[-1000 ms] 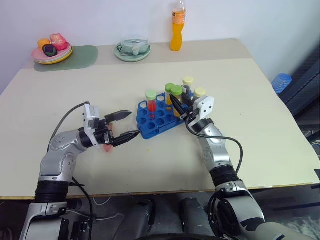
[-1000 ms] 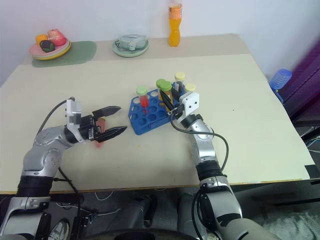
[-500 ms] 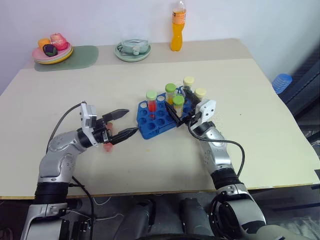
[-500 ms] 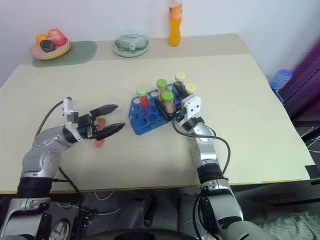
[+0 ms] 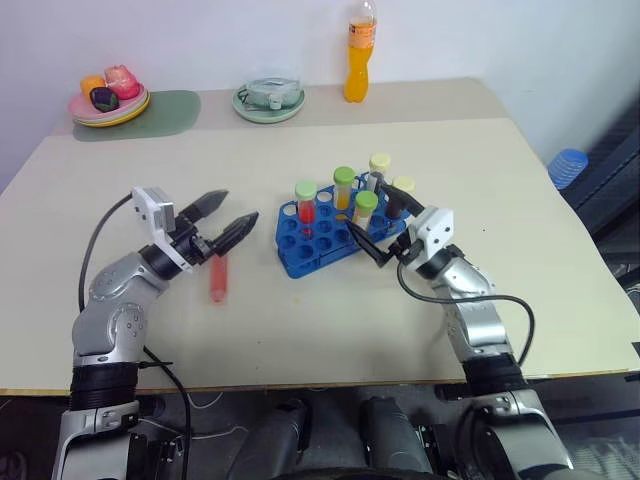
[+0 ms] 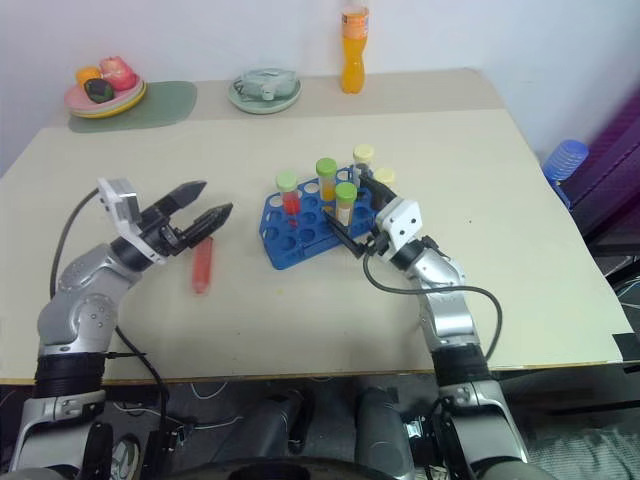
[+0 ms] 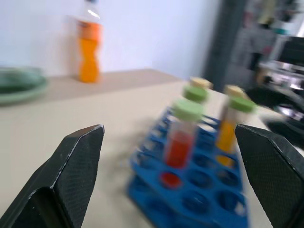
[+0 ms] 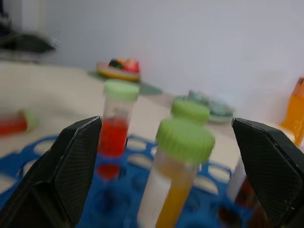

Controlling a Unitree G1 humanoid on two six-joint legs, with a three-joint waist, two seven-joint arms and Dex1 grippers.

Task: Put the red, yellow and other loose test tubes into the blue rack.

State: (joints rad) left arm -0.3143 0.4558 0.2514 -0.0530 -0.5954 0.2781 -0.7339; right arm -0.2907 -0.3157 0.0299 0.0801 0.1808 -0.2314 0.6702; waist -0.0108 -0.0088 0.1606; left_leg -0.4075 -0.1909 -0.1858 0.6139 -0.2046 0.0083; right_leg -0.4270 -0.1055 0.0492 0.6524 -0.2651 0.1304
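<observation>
The beige tabletop (image 5: 480, 300) carries everything. Near its middle stands the blue rack (image 5: 325, 245), a tray of round holes set at a slant to the table's edges. Five capped tubes stand upright in the rack: a red-filled tube with a green cap (image 5: 305, 205) toward its left side, two yellow-orange tubes with green caps (image 5: 344, 188) and (image 5: 365, 210) near the centre, and two pale-capped tubes (image 5: 380, 165) and (image 5: 401, 190) at the far right end. One loose red tube (image 5: 217, 277) lies flat on the tabletop, well to the left of the rack, its length running roughly toward the front edge.

The left gripper (image 5: 226, 218) hangs above the loose red tube, its fingers spread wide and holding nothing, pointed toward the rack. The right gripper (image 5: 378, 236) sits just at the rack's right front corner, its fingers spread wide and empty, with the nearer green-capped yellow-orange tube standing between them in the right wrist view.

Along the far edge stand an orange drink bottle (image 5: 357, 62), a pale green dish (image 5: 268, 100), and a plate of toy food (image 5: 108, 98) on a green mat (image 5: 165, 112).
</observation>
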